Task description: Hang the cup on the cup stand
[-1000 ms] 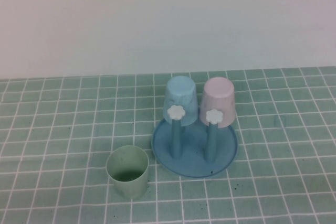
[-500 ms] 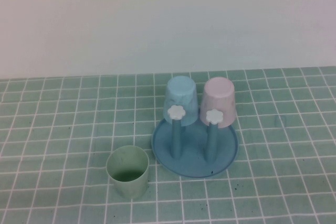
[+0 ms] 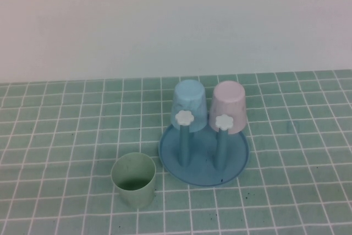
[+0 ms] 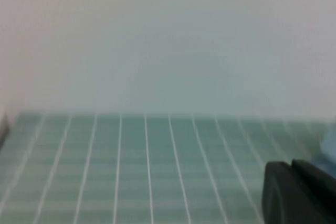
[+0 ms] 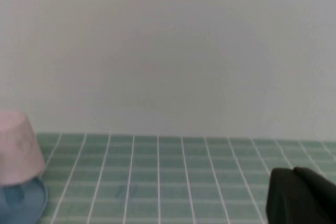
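While no writing, brand or label can be read on anything, the green tiled tabletop [image 3: 286, 152] with white grid lines carries all the things and meets a plain pale wall at its far edge. Near the middle of the tabletop sits the cup stand [image 3: 204, 152], its blue dish base flat on the tiles; two front pegs with white flower knobs stand bare, and behind them a light blue cup [image 3: 190, 100] and a pink cup [image 3: 229, 103] hang upside down. Just beside the base, towards the near edge and the left, the cup [image 3: 133, 180] stands upright with its mouth open, apart from the stand and held by nothing. Only dark fingertips show of the left gripper [image 4: 299, 192] and the right gripper [image 5: 302, 195], each high above the tabletop with its fingers pressed together on nothing.
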Tool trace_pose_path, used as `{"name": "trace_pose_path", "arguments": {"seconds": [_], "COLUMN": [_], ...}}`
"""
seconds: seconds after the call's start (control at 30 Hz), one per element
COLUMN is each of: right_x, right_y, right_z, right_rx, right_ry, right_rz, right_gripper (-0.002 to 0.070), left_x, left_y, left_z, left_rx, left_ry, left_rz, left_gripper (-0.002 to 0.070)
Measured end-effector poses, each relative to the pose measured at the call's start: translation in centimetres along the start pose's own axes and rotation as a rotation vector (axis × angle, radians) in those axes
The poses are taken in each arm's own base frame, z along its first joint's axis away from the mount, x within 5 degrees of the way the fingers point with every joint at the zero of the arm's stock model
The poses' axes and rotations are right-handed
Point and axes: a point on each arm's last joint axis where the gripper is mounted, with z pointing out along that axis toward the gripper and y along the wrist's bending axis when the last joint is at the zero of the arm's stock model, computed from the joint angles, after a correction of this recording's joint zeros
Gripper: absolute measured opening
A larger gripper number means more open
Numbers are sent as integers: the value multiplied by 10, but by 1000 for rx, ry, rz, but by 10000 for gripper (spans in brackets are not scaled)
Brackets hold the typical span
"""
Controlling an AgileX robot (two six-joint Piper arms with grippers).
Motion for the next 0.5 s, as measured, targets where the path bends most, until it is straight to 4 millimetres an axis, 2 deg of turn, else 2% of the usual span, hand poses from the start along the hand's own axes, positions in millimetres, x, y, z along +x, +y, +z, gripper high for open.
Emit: {"name": "trace_pose_path", "arguments": {"seconds": [0.1,0.27,0.4,0.5], "right_x": [-1,9,7,4], "right_y": [1,2,2,2], "right_z": [4,18,27,30], "right_rx": [-23,-48,-48,-48], "right_ry": [148,336,321,302], "right_rz": [-41,-46,-12,15], "right_gripper": [-1,-1,-1,-1], "left_x": [2,-8,-18,-26], "left_y": [-3,-3,-8,-14], "left_z": [5,20,35,53], "left_rx": [3,1,14,41], "left_ry": [169,101,207,361], "left_rz": [-3,-59,-138,-71], "left_gripper": [1,1,11,91]}}
